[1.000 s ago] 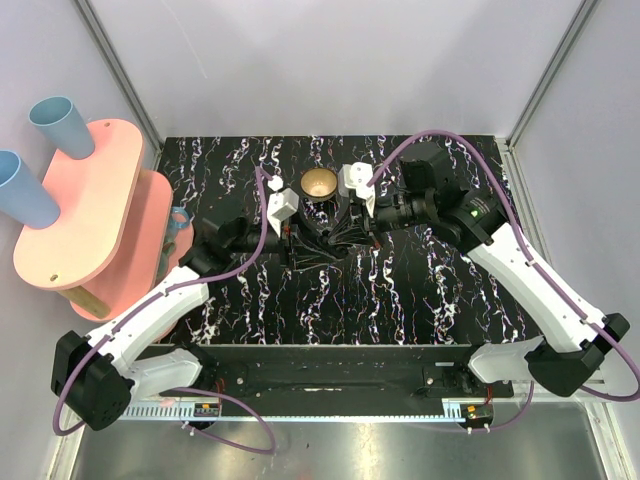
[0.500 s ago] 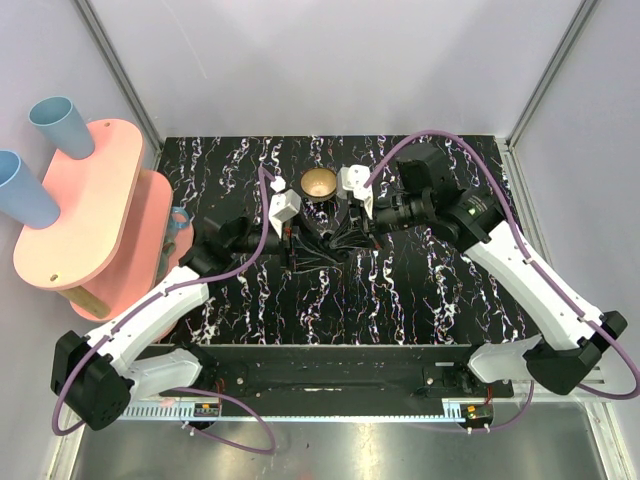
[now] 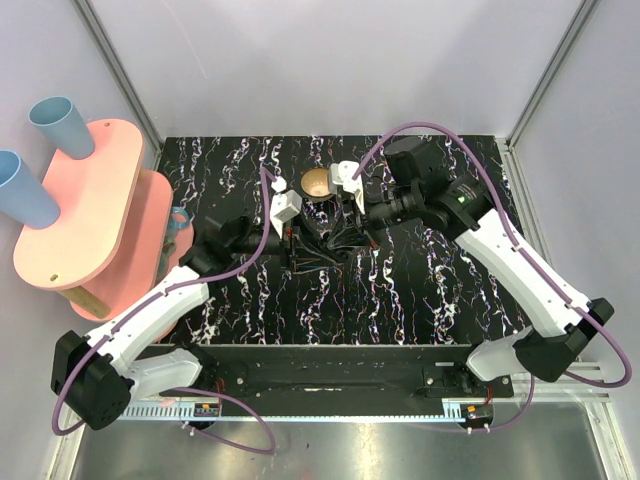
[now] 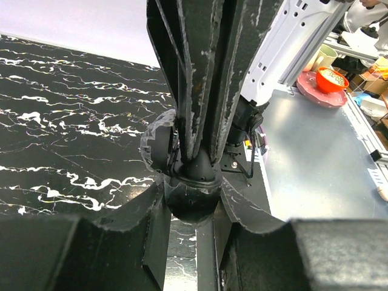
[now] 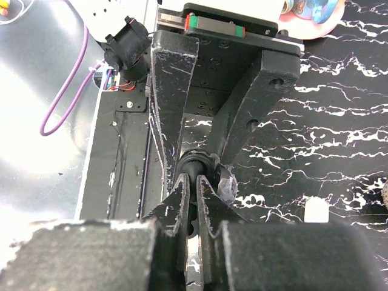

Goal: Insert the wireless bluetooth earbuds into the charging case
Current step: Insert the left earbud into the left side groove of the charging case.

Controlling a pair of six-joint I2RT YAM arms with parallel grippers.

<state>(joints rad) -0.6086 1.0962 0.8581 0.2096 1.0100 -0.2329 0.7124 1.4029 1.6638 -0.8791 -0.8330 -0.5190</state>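
My left gripper (image 3: 316,240) (image 4: 193,197) is shut on a black rounded pod (image 4: 191,206), held above the table's middle. A greyish flap (image 4: 159,145) sticks out beside the pod. My right gripper (image 3: 336,230) (image 5: 195,182) meets it tip to tip, its jaws almost closed on a small dark piece (image 5: 195,170) pressed against the pod. A small white glossy object (image 5: 316,211) lies on the black marbled table (image 3: 420,290) beside the grippers. I cannot tell whether it is an earbud or the case. No other white bud or white case shows.
A brass bowl (image 3: 318,183) stands just behind the two grippers. A pink two-level shelf (image 3: 90,215) with two blue cups (image 3: 60,125) stands off the table's left edge. Purple cables arch over both arms.
My right arm has swung slightly left, its fingers staying at the pod. My left arm has stayed still.
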